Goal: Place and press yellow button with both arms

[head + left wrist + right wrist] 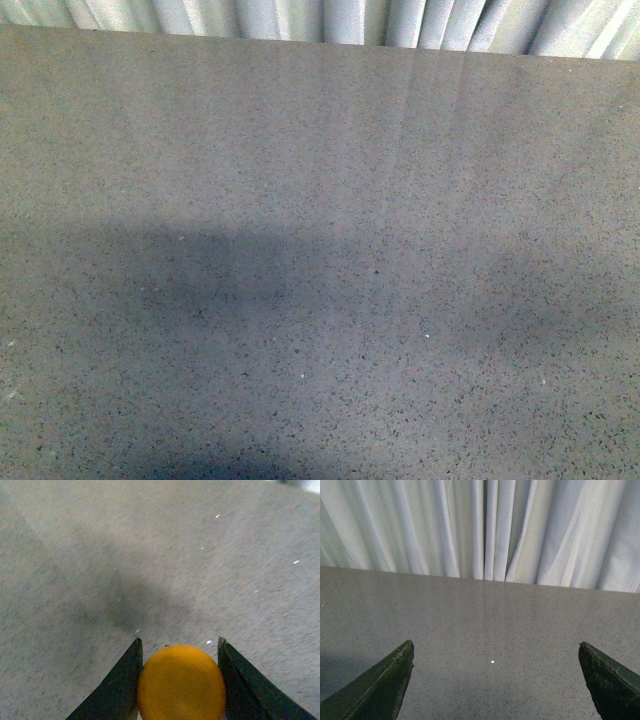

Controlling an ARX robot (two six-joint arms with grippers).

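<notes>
Item 1, left wrist view: the yellow button (181,682), nearest the camera, shows its round yellow-orange domed cap. It sits between the 2 dark fingers (117,690) of the left gripper (179,641). Each finger touches a side of the cap, so this gripper is clamped on the button. The collar and base are hidden under the cap, and the button is held up above the surface. Item 2: a speckled grey table (75,555) lies beyond the fingertips, with a dark shadow (135,605) on it just ahead of them. Item 3, right wrist view: the right gripper (496,644) has its 2 dark fingers spread wide apart, and table surface shows in the gap. Item 4: a pleated white curtain (485,525) hangs behind the table's far edge. Item 5, front view: the table fills the frame, with a broad shadow across the lower left and centre and a strip of curtain along the top edge.
</notes>
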